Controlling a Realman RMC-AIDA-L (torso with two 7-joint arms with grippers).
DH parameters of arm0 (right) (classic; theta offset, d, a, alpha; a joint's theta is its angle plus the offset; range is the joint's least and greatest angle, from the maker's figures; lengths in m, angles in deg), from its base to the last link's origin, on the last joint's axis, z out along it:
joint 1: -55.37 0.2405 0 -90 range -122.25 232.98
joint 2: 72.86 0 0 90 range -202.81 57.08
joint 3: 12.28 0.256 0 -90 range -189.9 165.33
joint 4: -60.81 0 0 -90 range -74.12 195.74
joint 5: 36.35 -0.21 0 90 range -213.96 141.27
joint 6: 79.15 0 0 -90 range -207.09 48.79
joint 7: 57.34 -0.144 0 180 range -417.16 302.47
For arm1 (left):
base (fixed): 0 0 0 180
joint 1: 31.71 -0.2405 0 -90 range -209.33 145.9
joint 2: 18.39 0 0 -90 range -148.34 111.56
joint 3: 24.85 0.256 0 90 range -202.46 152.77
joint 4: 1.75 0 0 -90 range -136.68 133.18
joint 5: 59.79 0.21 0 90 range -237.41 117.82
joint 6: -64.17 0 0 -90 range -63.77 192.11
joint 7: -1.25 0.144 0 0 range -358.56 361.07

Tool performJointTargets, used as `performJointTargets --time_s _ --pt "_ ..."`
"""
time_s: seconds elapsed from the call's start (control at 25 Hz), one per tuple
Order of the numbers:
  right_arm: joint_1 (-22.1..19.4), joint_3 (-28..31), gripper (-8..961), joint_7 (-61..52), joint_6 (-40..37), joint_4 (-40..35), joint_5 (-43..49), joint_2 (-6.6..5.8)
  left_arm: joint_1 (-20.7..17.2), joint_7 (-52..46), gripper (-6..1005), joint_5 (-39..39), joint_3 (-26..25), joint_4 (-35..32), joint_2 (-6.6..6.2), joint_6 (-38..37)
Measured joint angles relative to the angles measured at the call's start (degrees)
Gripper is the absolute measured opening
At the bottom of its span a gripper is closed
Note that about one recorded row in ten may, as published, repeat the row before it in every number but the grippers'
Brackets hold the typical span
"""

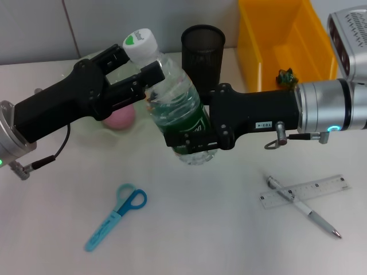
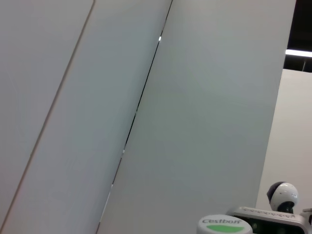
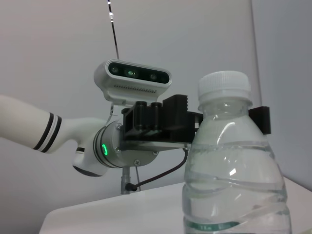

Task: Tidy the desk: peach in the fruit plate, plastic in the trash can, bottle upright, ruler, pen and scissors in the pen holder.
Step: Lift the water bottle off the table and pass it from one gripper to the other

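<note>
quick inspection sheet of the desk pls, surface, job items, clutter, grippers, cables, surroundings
surface: white desk.
job's things: bottle upright, held by the right gripper; peach behind the left arm; scissors, ruler and pen lying flat, pen across ruler; holder upright; yellow bin with a small dark item.
clutter: nothing seen.
grippers: left gripper at the bottle's neck, right gripper around its body.
cables: black lead under the left wrist.
surroundings: pale wall.
</note>
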Motion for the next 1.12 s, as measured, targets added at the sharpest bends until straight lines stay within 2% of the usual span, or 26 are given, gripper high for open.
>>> performJointTargets --time_s 1.12 --pt "0.1 -1.4 767 -0.1 0.2 0.8 -0.1 0.09 0.1 2.2 808 0.0 0.1 1.3 0.05 -1.6"
